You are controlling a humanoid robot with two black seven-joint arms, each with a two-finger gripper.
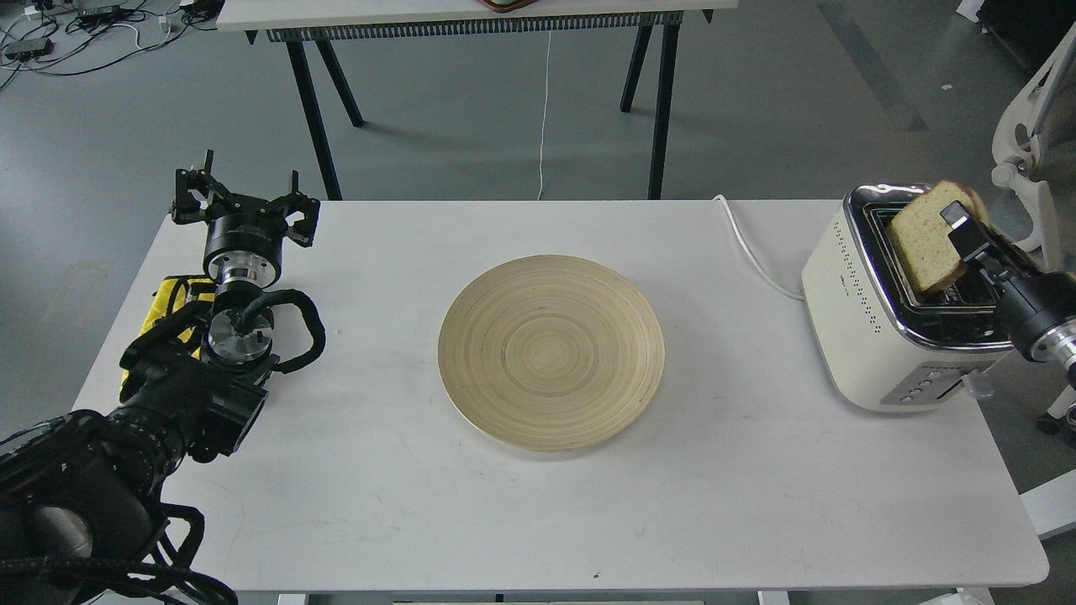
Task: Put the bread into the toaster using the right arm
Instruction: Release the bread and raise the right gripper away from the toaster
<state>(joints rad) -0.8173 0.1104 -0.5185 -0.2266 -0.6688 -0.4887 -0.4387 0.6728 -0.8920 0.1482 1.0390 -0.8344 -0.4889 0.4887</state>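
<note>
Bread slice let go at the toaster, partly down in a slot.

Nearest, the left arm (126, 437) comes in low at the left over the white surface (504, 504), a yellow object (168, 302) just beside it; its fingers (244, 202) are spread wide and hold nothing. In the middle of the surface sits a round wooden plate (551, 353), bare. Further right stands the cream toaster (866, 336) near the right edge, its white cord (748, 244) trailing back. The bread (925, 239) tilts in the toaster's chrome top, lower edge inside a slot, and the right arm (1038, 315) has its fingers (967, 231) open by the slice. Beyond, a second table (471, 13) stands on the grey floor.
</note>
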